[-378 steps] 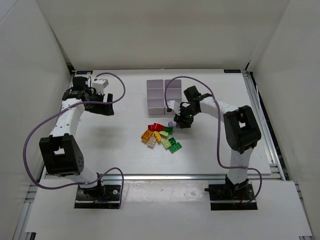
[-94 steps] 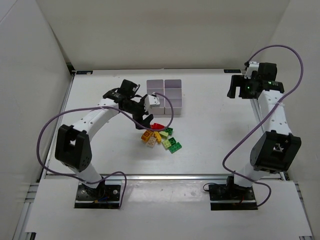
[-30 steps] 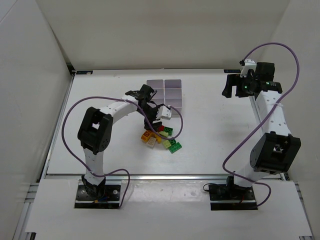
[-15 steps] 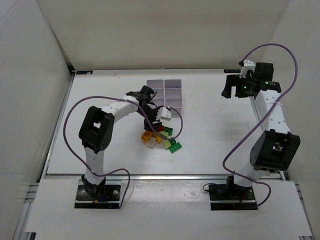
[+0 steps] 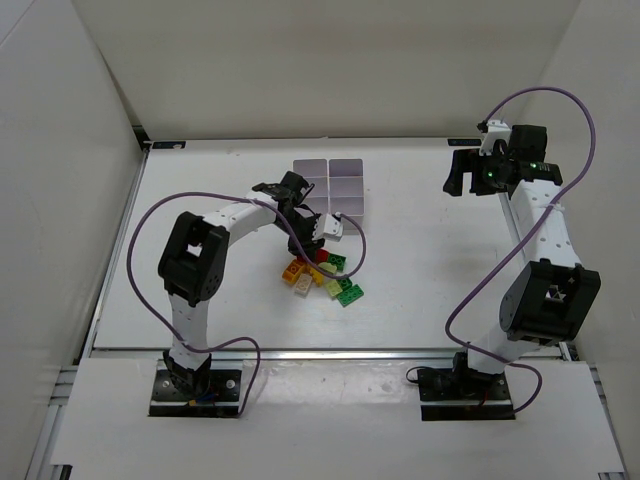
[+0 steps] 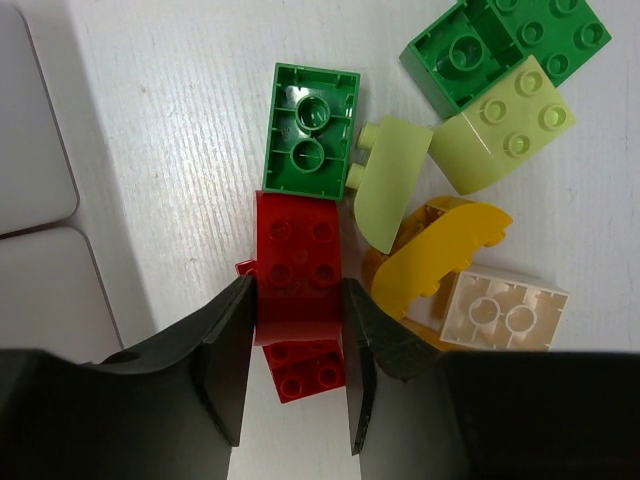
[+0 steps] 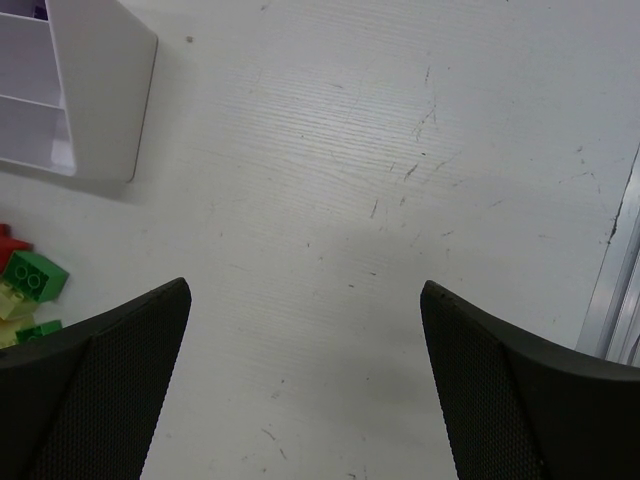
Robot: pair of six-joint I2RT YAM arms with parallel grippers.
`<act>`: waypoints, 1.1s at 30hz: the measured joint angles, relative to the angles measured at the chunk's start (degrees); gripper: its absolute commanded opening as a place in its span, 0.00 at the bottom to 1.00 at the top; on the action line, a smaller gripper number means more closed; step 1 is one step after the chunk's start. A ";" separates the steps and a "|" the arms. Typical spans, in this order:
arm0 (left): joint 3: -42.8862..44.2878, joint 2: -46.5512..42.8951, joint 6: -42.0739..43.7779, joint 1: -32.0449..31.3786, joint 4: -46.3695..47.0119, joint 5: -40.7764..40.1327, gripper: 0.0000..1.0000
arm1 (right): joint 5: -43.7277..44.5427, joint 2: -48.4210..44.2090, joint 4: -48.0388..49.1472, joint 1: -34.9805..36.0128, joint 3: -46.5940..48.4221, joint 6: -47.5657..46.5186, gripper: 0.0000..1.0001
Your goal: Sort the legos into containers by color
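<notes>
legos: a loose heap at mid-width on the table, just on the arm-base side of the containers. Red, orange, lime, green and cream pieces show.
containers: a white, translucent block of open-top bins at the far middle of the table. The left arm crosses its near-left corner in the top view.
red brick: studs up, four studs showing, at the container-side edge of the heap. Whether it is clear of the table cannot be told.
left gripper: low over that edge of the heap. The jaws are drawn in against two opposite sides of the red brick, pinching it.
fingers: black, with one flat against each flank of the red brick.
second red brick: studs up, between the fingers, touching the first brick on its wrist side.
green brick: hollow side up, touching the red brick's far edge.
lime curved piece: just beside the green brick.
lime brick: studs up, touching the lime curved piece.
orange curved brick: against the right-hand finger.
cream brick: hollow side up, tucked against the orange curved brick.
right gripper: high at the far right of the table, well apart from heap and containers. The jaws are spread wide over bare tabletop.
</notes>
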 measured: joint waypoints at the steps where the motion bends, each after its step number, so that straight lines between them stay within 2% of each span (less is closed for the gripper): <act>1: 0.00 -0.09 -0.13 0.11 0.04 0.04 0.30 | -0.07 0.00 0.04 0.00 0.00 0.00 0.99; 6: -0.94 -2.91 -4.17 1.22 -0.44 1.38 0.28 | -1.07 0.00 0.13 0.00 0.00 0.04 0.99; 14: 0.55 -23.28 -20.74 2.49 6.47 2.25 0.29 | -3.61 0.00 0.15 0.00 0.00 0.68 0.99; 17: 4.31 -25.09 -26.40 3.58 10.29 0.22 0.32 | -4.44 0.00 0.15 0.00 0.00 1.44 0.99; 21: 10.36 -19.71 -31.54 6.82 14.03 -4.57 0.35 | -5.18 0.33 0.07 0.00 0.50 1.81 0.99; 26: 17.25 -7.48 -35.19 10.12 15.28 -10.64 0.35 | -5.99 1.77 0.17 0.00 2.12 2.12 0.99; 33: 27.71 5.38 -36.68 11.98 14.36 -13.66 0.37 | -6.16 2.03 0.20 0.00 2.38 2.47 0.99</act>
